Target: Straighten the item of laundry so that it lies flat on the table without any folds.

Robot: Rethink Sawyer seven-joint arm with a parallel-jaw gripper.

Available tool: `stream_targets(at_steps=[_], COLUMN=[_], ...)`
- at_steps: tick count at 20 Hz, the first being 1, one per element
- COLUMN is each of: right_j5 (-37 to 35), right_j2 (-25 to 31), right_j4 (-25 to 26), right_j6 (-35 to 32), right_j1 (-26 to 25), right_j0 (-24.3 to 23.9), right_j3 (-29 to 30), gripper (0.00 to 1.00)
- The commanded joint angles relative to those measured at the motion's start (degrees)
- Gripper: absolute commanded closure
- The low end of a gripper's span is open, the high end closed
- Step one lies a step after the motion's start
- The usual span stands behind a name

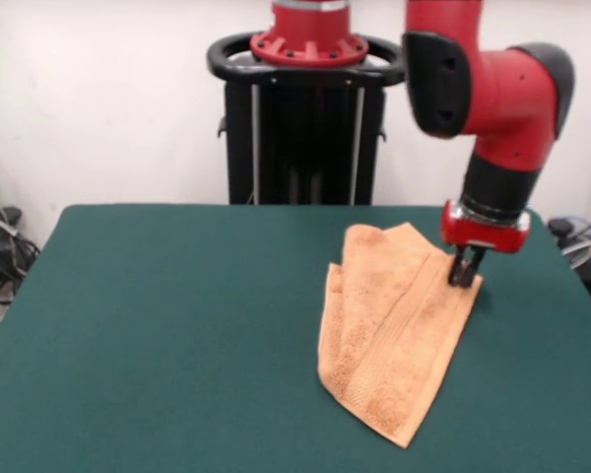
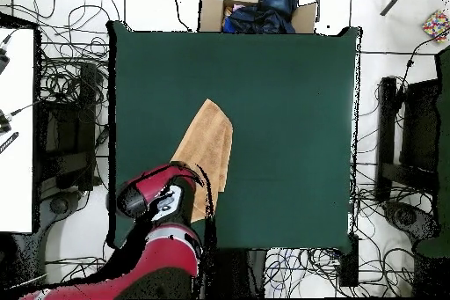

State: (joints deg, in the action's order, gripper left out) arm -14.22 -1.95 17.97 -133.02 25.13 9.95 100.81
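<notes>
The light orange towel [image 1: 394,325] lies on the right half of the green table [image 1: 177,325], folded lengthwise into a long narrow shape that runs diagonally, with a doubled layer along its left side. My gripper [image 1: 465,276] points straight down at the towel's far right corner, its fingers close together and pinched on the edge there, low at the table. In the overhead view the towel [image 2: 209,142] lies near the table's [image 2: 281,94] lower left, and the red arm [image 2: 163,204] covers its near end and hides the gripper.
The black pedestal [image 1: 305,108] stands behind the table's far edge. In the overhead view a cardboard box of dark clothes [image 2: 259,10] sits beyond the top edge, and cables [image 2: 61,76] and stands [image 2: 409,138] lie around the table.
</notes>
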Motion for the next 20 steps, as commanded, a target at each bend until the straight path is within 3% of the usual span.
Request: stream_targets(at_steps=[1, 7, 17, 20], right_j5=[3.86, 6.22, 10.22, 8.86], right_j2=[5.16, 5.44, 13.63, 13.09], right_j4=[2.77, 2.11, -1.44, -3.7], right_j6=[0.42, -1.45, -3.69, -5.84], right_j1=[-5.72, -7.24, -12.8, -13.13], right_j0=[-3.36, -2.51, -7.4, -4.98], right_j3=[-4.62, -4.27, -4.8, -6.1], gripper=[1.0, 1.0, 1.0, 1.0])
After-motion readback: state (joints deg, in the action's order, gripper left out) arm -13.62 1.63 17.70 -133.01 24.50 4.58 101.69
